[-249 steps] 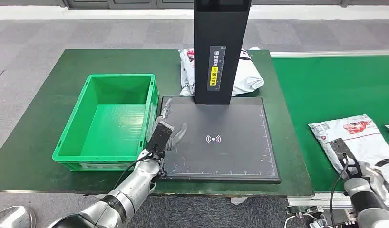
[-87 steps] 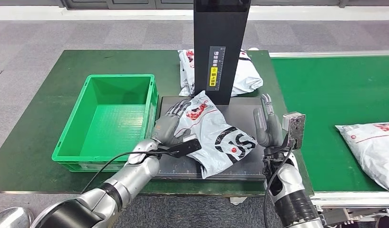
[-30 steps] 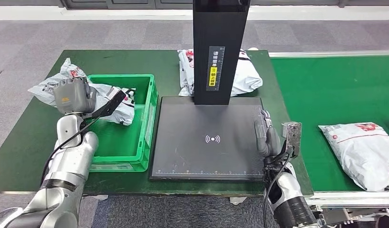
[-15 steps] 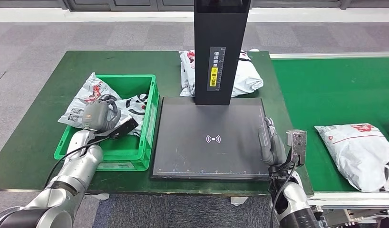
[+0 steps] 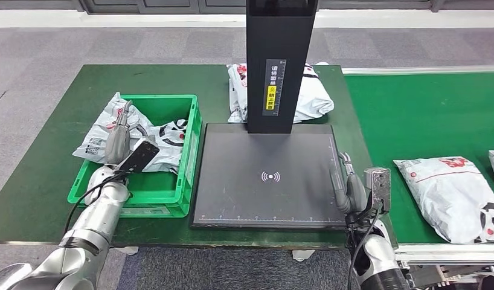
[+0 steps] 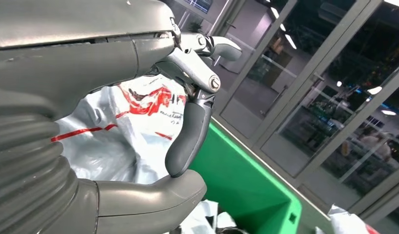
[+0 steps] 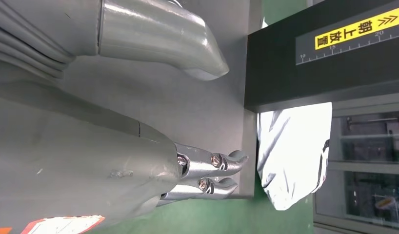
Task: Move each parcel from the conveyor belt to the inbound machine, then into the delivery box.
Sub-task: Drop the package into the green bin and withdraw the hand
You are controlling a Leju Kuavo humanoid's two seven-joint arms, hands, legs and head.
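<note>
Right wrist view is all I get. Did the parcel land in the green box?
Observer: Yes. The parcel lies in the box, partly draped over its far left rim.
Operator: Is the left hand holding it?
Observer: No. The left hand is over it, fingers apart, holding nothing.
Operator: Any more coming?
Observer: Yes. A belt parcel lies on the belt, to the right of your right hand.

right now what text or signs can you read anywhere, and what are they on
"朝上放置" with arrows: yellow label on the black scanner column.
"10", "15", "20": ruler scale beside that label.
Wireless wave symbol, no words: scanner plate.
Red and black print on the parcels: too blurred to read.
</note>
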